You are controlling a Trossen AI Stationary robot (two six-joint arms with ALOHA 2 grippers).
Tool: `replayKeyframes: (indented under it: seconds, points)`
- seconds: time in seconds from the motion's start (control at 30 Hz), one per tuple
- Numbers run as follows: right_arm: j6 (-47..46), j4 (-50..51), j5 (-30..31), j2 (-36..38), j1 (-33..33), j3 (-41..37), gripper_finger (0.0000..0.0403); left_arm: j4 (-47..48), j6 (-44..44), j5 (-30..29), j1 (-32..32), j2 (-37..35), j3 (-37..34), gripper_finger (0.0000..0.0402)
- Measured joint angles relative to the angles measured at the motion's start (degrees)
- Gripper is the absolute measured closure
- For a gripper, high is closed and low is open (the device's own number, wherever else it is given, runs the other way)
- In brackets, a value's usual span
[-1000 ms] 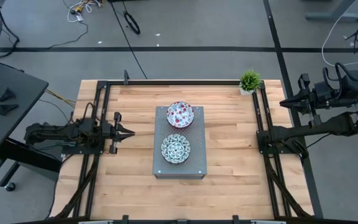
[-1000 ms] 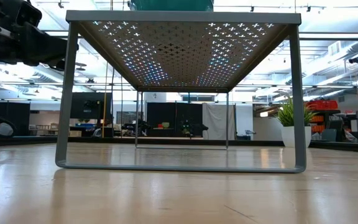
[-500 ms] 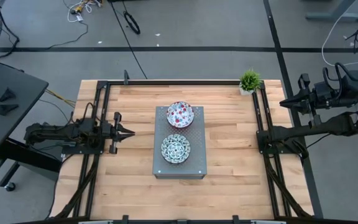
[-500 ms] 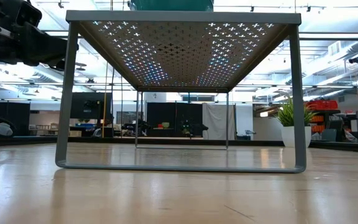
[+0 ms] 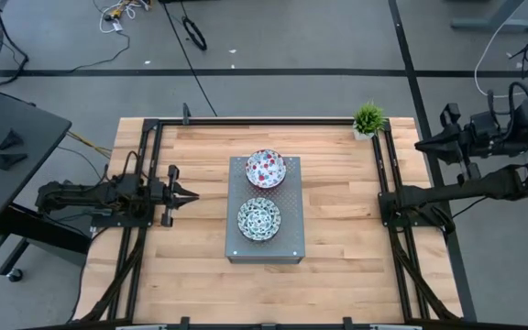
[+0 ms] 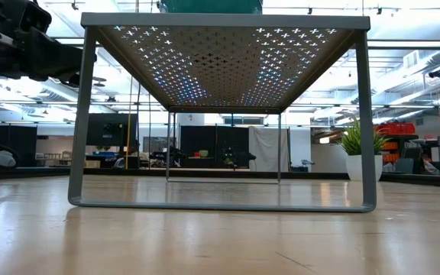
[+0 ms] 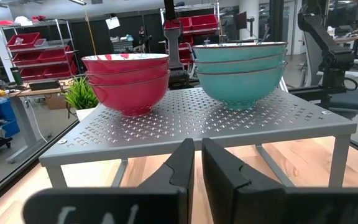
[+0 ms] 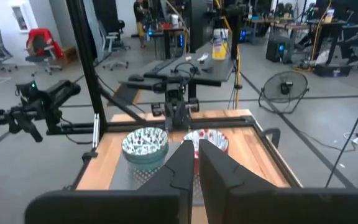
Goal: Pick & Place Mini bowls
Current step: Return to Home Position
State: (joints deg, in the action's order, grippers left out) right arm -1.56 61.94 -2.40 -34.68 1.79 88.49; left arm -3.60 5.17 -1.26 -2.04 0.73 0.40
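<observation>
Shelf [image 5: 291, 243] of grey perforated metal stands in the middle of the wooden surface [image 5: 337, 275]. It carries the red-speckled bowl stack [image 5: 266, 169] at its 12 o'clock end and the blue-green bowl stack [image 5: 258, 219] at its 6 o'clock end, close together but apart. At the shelf's 9 o'clock the left tool [image 5: 189, 194] hovers, tips aimed at it, fingers pinched almost together and gripping nothing. Out past the surface's edge, around 2 o'clock, the right tool [image 5: 422, 147] hangs, likewise pinched close and empty. A small potted plant [image 5: 368, 118] occupies the 1 o'clock corner.

Ahead of the left claw [image 5: 192, 194], the desk [image 5: 346, 266] bears a grey shelf [image 5: 287, 243] holding red bowls [image 5: 266, 168] and green bowls [image 5: 258, 218].
</observation>
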Motion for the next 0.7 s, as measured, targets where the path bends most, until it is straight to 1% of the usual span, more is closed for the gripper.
replayKeyframes:
  seconds: [0.17,0.23,0.33,0.47,0.6,0.7]
  points:
    - [-0.4,-1.9,0.0,0.0,0.0,0.0,0.0374,0.0,0.0,0.0,0.0,0.0,0.0,0.0365]
    - [-1.0,-4.1,0.0,-0.1,0.0,0.0,0.0374,0.0,0.0,0.0,0.0,0.0,0.0,0.0365]
    - [-2.4,-11.9,0.0,-0.4,0.0,0.0,0.0374,0.0,0.0,0.0,0.0,0.0,0.0,0.0365]
    - [-1.4,-19.7,0.0,-0.7,0.0,0.0,0.0374,0.0,0.0,0.0,0.0,0.0,0.0,0.0365]
    - [-2.0,-31.6,-0.2,-1.9,0.0,-1.3,0.0374,0.0,0.0,0.0,0.0,0.0,0.0,0.0365]
    - [-0.6,-35.7,-2.7,-2.3,0.0,-3.3,0.0374,0.0,0.0,0.0,0.0,0.0,0.0,0.0365]
